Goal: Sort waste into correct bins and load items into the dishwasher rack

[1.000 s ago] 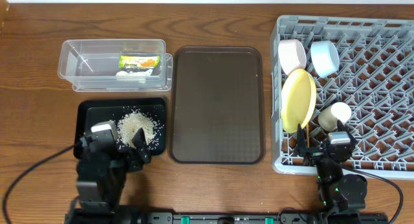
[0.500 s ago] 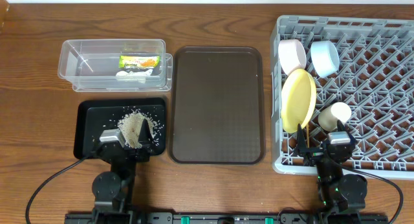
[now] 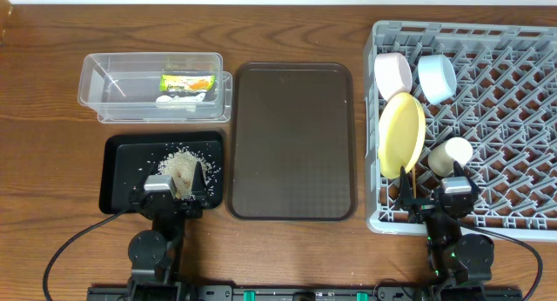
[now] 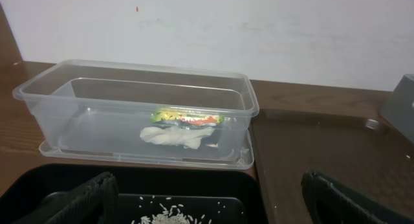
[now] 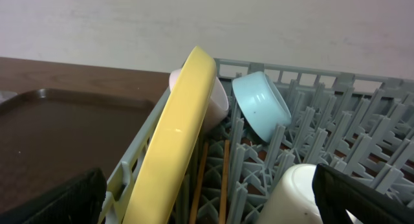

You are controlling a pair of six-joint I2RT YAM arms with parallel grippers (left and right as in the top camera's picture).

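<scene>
The green-and-orange snack wrapper [image 3: 187, 82] lies in the clear tub [image 3: 104, 96], also in the left wrist view [image 4: 184, 118]. The rice heap [image 3: 181, 166] lies in the black tray [image 3: 117, 175]. The grey dishwasher rack [image 3: 513, 118] holds the yellow plate [image 3: 402, 131] on edge, white bowl [image 3: 392, 73], blue bowl [image 3: 436, 77], white cup [image 3: 450, 153] and chopsticks [image 5: 225, 179]. My left gripper [image 3: 173, 190] is open and empty over the tray's near edge. My right gripper [image 3: 432, 195] is open and empty at the rack's front edge.
A brown serving tray [image 3: 291, 140] lies between the bins and the rack. A crumpled white scrap [image 4: 171, 136] lies beside the wrapper in the tub. The wooden table [image 3: 287, 36] runs to a white wall at the back.
My left arm has come down a little and turned, its gripper now at the tray's near edge. The right arm has not moved.
</scene>
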